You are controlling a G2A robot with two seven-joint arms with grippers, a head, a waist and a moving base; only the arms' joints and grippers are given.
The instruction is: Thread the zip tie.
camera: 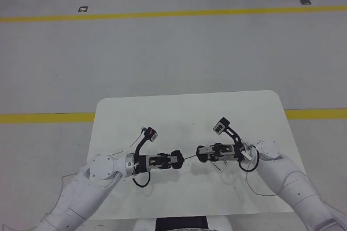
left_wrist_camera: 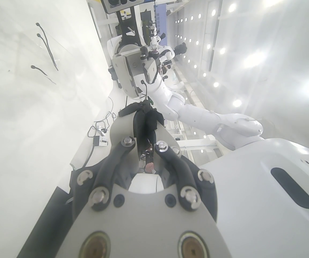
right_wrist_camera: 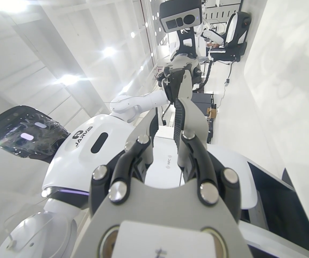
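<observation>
Over the near middle of the surface [camera: 162, 115], the top view shows the zip tie [camera: 190, 157] stretched between left gripper [camera: 181, 160] and right gripper [camera: 199, 154], the left jaws pinched shut on it and the right jaws part open, while the left wrist view reveals spare ties [left_wrist_camera: 47, 52] lying loose.

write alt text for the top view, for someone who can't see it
Seen from above, the robot's left hand and right hand face each other over a white table, with a thin black zip tie spanning the gap between them. A few spare ties lie on the table beside the right hand.
</observation>
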